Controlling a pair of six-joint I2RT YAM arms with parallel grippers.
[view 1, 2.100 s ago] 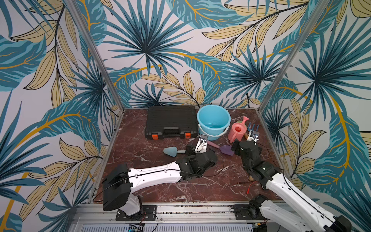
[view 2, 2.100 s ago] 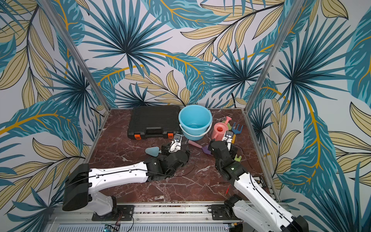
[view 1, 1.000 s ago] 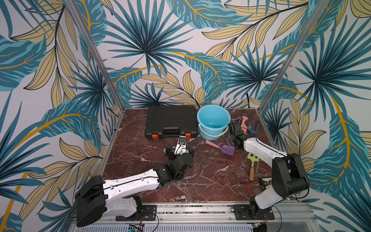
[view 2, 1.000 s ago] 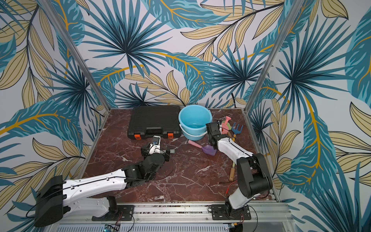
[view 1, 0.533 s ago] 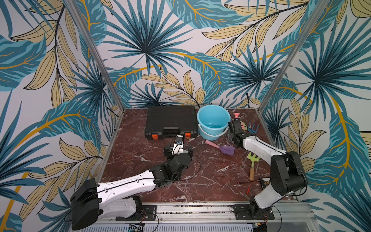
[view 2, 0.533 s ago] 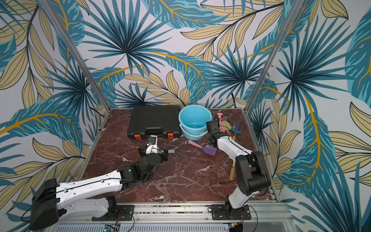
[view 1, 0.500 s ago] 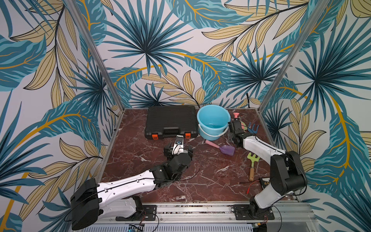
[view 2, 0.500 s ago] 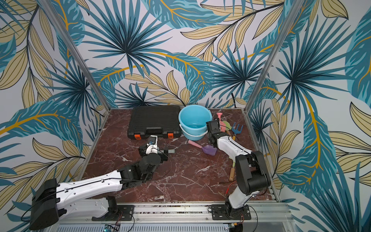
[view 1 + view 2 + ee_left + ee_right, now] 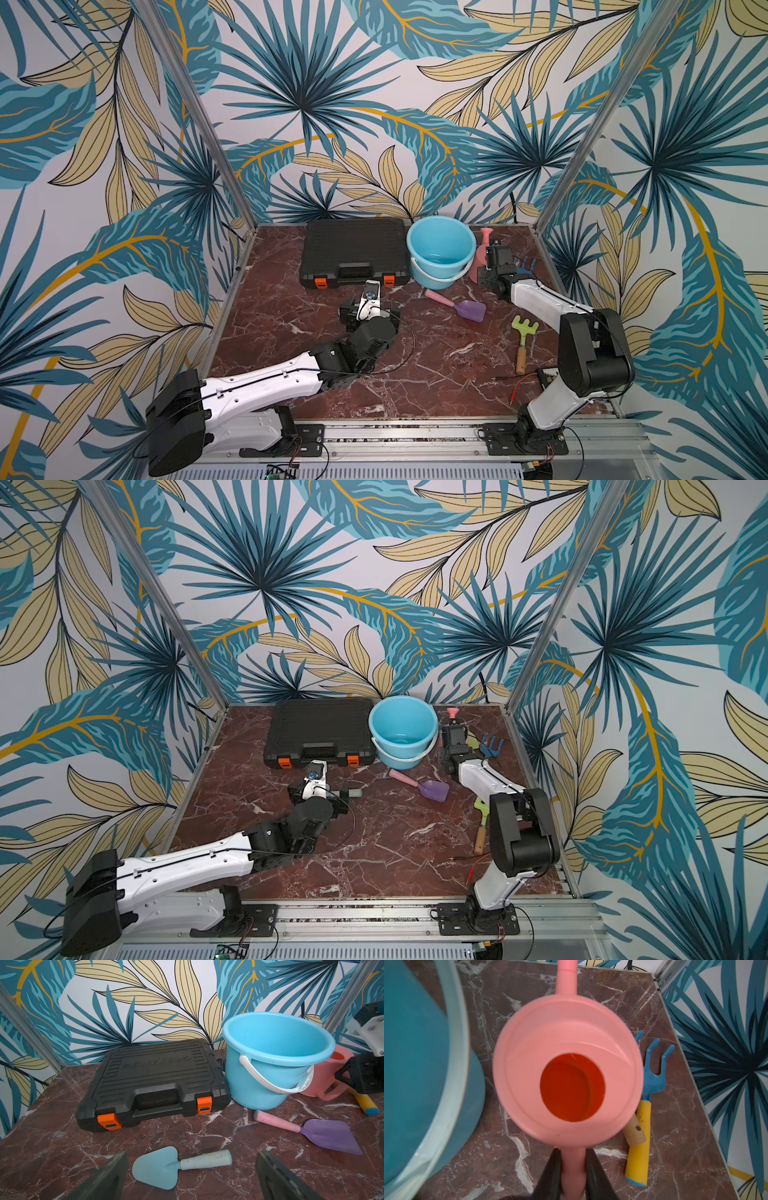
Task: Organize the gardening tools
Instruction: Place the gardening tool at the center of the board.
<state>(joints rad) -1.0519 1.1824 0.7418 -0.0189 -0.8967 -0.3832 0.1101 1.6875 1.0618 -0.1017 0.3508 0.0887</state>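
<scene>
Gripping pink watering can (image 9: pixel 529 1043) by its handle: my right pincer (image 9: pixel 572 1159), clamped, just beside blue bucket (image 9: pixel 415 1064). Also my left pincer (image 9: pixel 190 1158), jaws wide apart, over pale blue trowel (image 9: pixel 158 1169) lying on desk (image 9: pixel 62 1147).

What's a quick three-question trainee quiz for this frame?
1. Multiple choice: what is the right pincer shut on? A) purple shovel B) watering can C) green rake
2. True or false: the left pincer is open, and the pale blue trowel lies untouched on the table.
3. Fill in: the blue fork beside the watering can has a ____ handle.
Key: 1 B; 2 true; 3 yellow.
</scene>
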